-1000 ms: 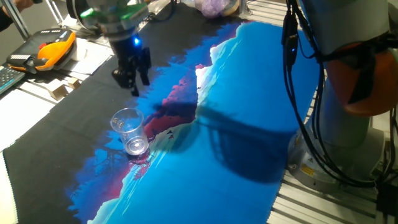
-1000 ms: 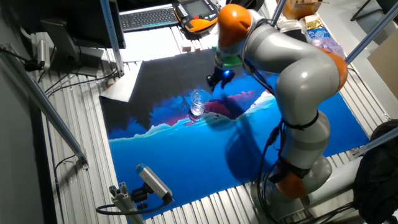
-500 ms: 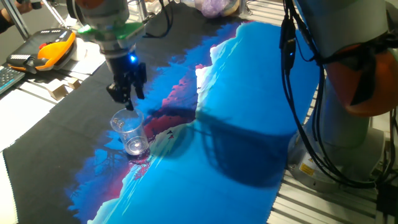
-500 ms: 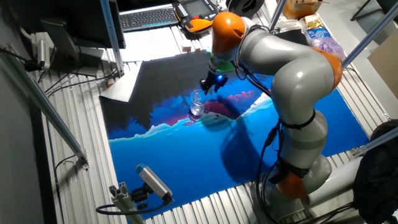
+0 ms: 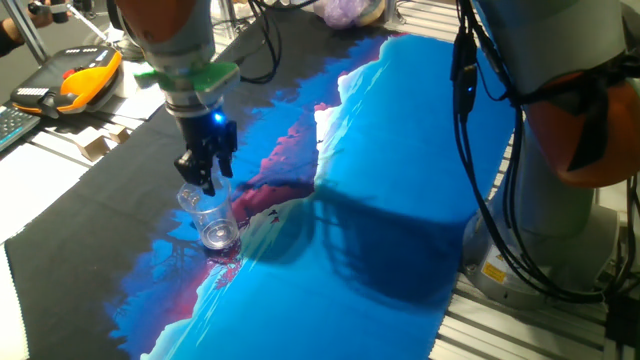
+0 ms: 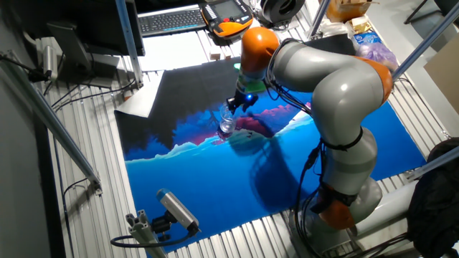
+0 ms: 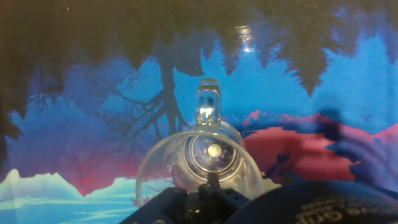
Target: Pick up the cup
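Note:
The cup (image 5: 210,218) is small and clear with a thick round base. It stands upright on the printed blue, red and black cloth (image 5: 400,140). My gripper (image 5: 206,180) hangs just above its rim, fingers pointing down and open, nothing held. The other fixed view shows the gripper (image 6: 234,107) right over the cup (image 6: 226,125). In the hand view I look down into the cup (image 7: 200,163), whose mouth fills the lower middle. Dark gripper parts cover the bottom edge there.
An orange and black pendant (image 5: 82,78) and a cardboard piece (image 5: 97,143) lie left of the cloth. A keyboard (image 6: 168,19) sits at the back. Cables (image 5: 468,120) hang beside my arm's base (image 6: 337,204). A camera on a mount (image 6: 174,208) stands at the front.
My gripper has moved down and toward the cup, from well behind it to just above its rim. The cup has not moved.

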